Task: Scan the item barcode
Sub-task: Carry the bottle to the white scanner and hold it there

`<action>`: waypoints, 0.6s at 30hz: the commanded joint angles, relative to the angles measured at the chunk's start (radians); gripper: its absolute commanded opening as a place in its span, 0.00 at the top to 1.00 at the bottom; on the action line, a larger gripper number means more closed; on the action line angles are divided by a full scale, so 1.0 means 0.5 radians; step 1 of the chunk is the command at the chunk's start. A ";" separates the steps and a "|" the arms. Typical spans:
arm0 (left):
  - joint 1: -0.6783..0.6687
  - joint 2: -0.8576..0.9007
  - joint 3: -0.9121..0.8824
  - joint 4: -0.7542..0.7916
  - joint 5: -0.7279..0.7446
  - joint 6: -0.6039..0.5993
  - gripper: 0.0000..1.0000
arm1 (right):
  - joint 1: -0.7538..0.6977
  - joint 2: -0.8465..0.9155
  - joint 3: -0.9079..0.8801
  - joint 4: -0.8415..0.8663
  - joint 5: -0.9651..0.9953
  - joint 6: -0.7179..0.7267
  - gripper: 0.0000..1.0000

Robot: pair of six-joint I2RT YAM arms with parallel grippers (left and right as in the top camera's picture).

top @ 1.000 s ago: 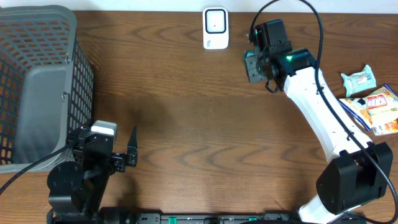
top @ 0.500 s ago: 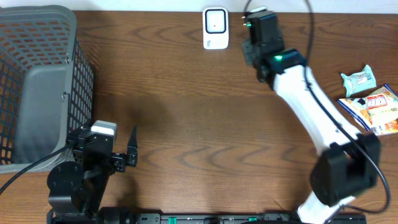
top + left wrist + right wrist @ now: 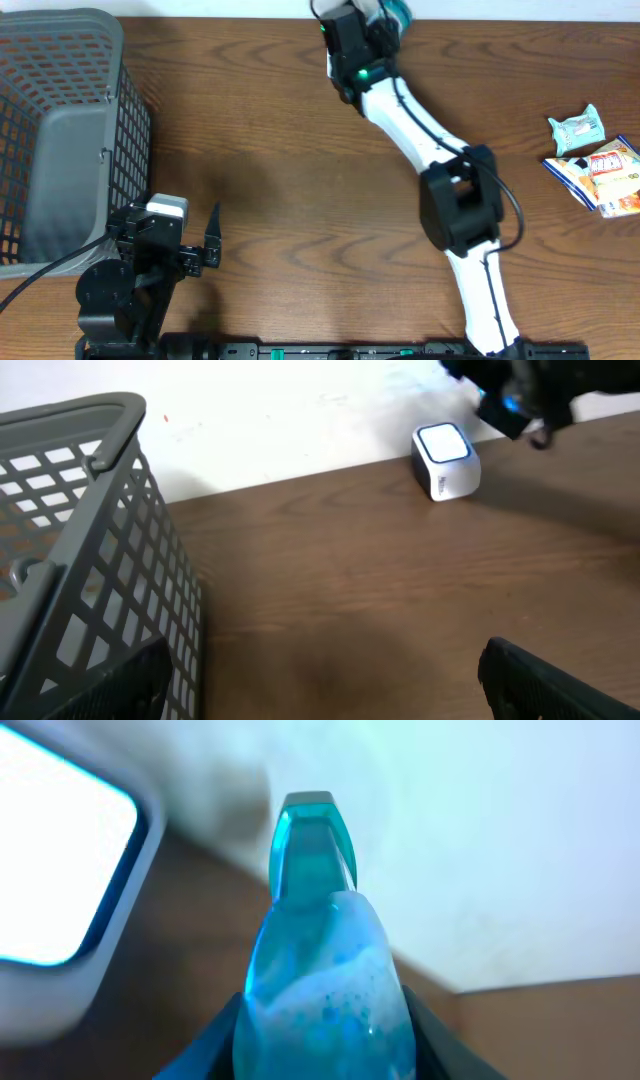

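The glossy teal plastic packet (image 3: pixel 318 960), rounded and pinched to a flat sealed tab at its top, sits clenched between the dark fingers of my right gripper (image 3: pixel 318 1030) at the far edge of the table, raised just beside the small white box scanner (image 3: pixel 445 458) with rounded corners and a bright, blue-rimmed face. Whether the packet touches the scanner I cannot tell. Below them lies the brown wood-grain table (image 3: pixel 300 200), smooth and matte. At its right edge lie a crinkled pale green wrapper (image 3: pixel 577 128) and orange-and-white snack packets (image 3: pixel 605 175), touching one another. My left gripper (image 3: pixel 325 660) hangs spread wide and grasps nothing, next to the grey plastic lattice basket (image 3: pixel 130 130), whose solid grey floor shows through its open top.
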 commanded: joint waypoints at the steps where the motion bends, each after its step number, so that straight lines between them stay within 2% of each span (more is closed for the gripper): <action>1: -0.001 -0.002 0.011 0.007 0.026 -0.018 0.02 | 0.084 0.079 0.247 0.205 0.346 -0.462 0.82; 6: -0.001 -0.002 0.011 0.007 0.026 -0.018 0.02 | 0.155 0.169 0.249 0.384 0.339 -0.533 0.83; 9: -0.001 -0.002 0.011 0.007 0.026 -0.018 0.02 | 0.199 0.242 0.249 0.490 0.364 -0.681 0.82; 14: -0.001 -0.002 0.011 0.007 0.026 -0.018 0.02 | 0.272 0.376 0.249 0.868 0.502 -1.015 0.82; 18: -0.001 -0.002 0.011 0.007 0.026 -0.018 0.02 | 0.303 0.439 0.249 0.938 0.575 -1.047 0.82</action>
